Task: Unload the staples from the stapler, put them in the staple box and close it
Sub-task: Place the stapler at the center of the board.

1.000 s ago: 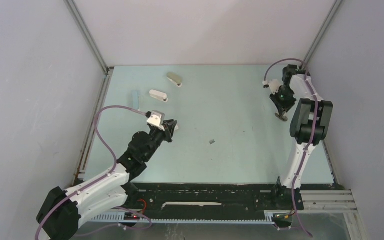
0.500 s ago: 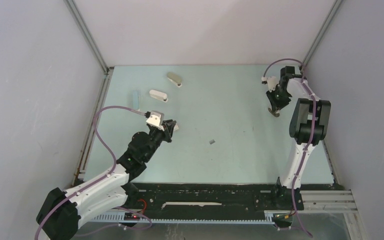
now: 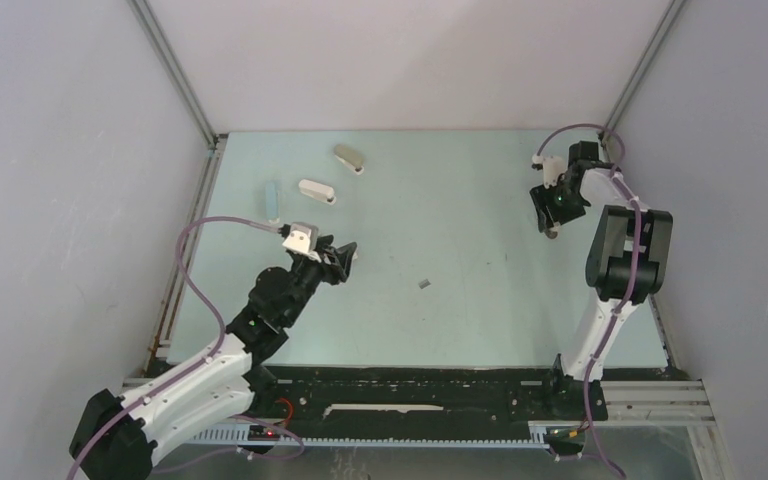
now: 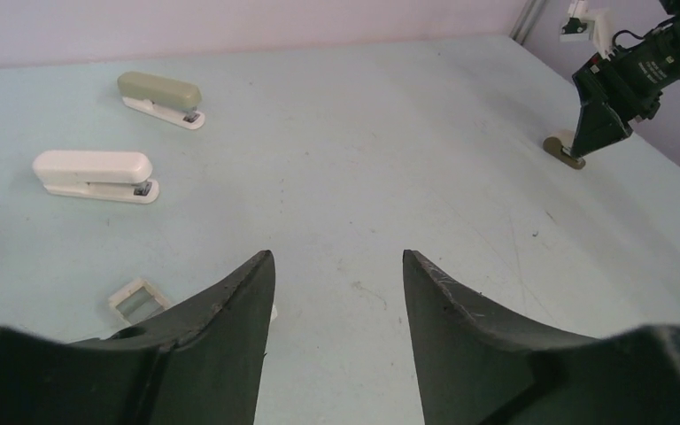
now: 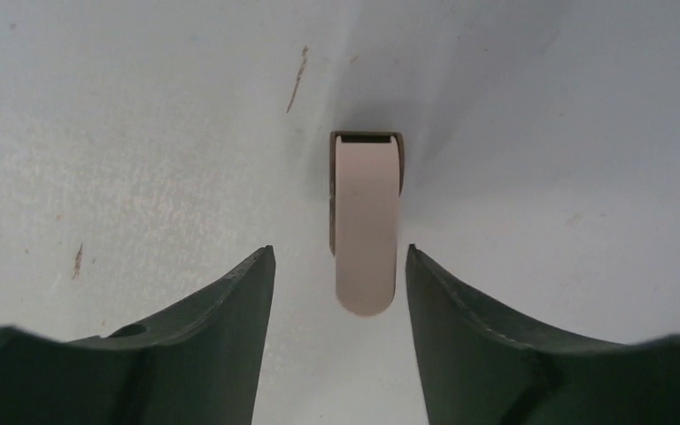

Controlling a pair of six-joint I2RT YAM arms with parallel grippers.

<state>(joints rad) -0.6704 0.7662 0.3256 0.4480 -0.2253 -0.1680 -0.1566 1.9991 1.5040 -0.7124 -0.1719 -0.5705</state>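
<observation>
A beige stapler (image 5: pixel 367 221) lies on the table below my right gripper (image 5: pixel 338 257). Its rounded end sits between the spread fingers, touching neither. In the top view this stapler (image 3: pixel 554 233) lies at the far right under the right gripper (image 3: pixel 550 222). A small grey strip of staples (image 3: pixel 425 284) lies alone near the table's middle. My left gripper (image 4: pixel 338 257) is open above bare table with nothing between its fingers; in the top view the left gripper (image 3: pixel 345 252) sits left of centre.
An olive stapler (image 4: pixel 161 97), a white stapler (image 4: pixel 96 173) and a pale blue stapler (image 3: pixel 272 200) lie at the far left. A small white box (image 4: pixel 140 299) sits just left of my left fingers. The enclosure walls stand close behind the right arm (image 3: pixel 620 240).
Both grippers have opened. The right one has let go of the beige stapler, which now lies free on the table. The left arm has barely shifted.
</observation>
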